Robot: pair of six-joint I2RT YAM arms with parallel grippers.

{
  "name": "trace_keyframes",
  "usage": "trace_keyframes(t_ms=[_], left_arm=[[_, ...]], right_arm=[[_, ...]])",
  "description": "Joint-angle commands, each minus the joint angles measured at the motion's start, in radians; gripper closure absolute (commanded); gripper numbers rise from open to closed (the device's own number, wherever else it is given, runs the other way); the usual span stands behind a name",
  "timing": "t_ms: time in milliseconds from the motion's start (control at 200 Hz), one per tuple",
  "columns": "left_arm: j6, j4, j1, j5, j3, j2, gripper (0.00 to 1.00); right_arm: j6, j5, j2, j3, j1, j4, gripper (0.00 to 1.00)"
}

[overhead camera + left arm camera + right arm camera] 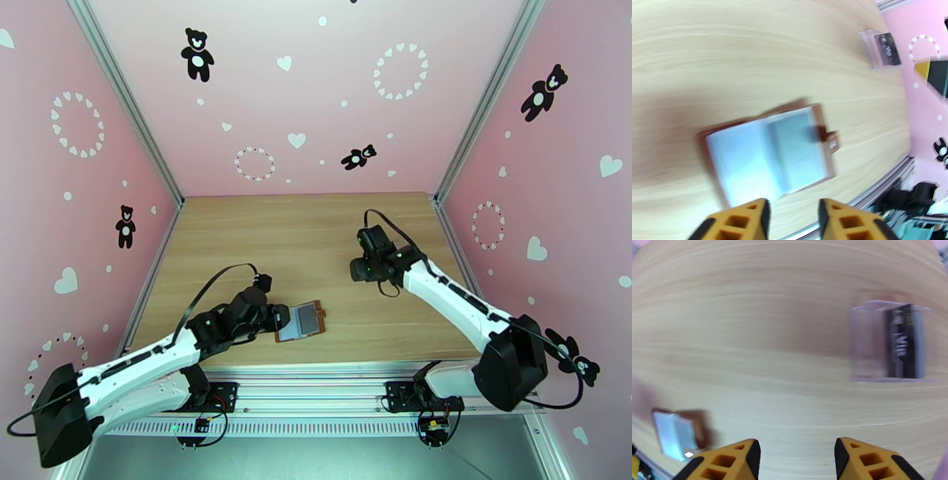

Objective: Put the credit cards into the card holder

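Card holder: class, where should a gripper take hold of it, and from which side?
Pinch the card holder by its brown edge nearest the left gripper, coming in low from that side. It lies open and flat, pockets up, so only the rim offers a grip; the snap tab opposite looks small.

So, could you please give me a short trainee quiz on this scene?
1. True or false: the wallet lies open on the table.
2. Where is the dark card? A: tucked into the wallet. B: inside the clear box. C: loose on the table.
3. Which arm's tool is nearer the wallet?

Key: 1 true. 2 B. 3 the left tool, open just beside the wallet.
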Motion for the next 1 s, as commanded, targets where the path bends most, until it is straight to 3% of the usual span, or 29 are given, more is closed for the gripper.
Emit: trace_keyframes(t_ms=[0, 180, 350, 996], left_arm=[[0.009, -0.124, 0.009, -0.07, -0.019, -0.062, 0.46], [0.004, -0.107, 0.017, -0.057, -0.045, -0.069, 0.41], [0.008, -0.105, 0.019, -0.059, -0.046, -0.056, 0.4], [-0.002, -0.062, 0.024, -0.037, -0.066, -0.028, 0.4]], right_arm=[[-0.093, 0.128, 0.086, 0.076, -0.082, -0.131, 0.43], [-0.135, 0.131, 0.213, 0.186, -0.21, -0.165, 0.42], [-0.156, 0.13, 0.292, 0.243, -0.268, -0.162, 0.41], [-0.203, 0.054, 0.483, 0.395, -0.317, -0.198, 0.41]])
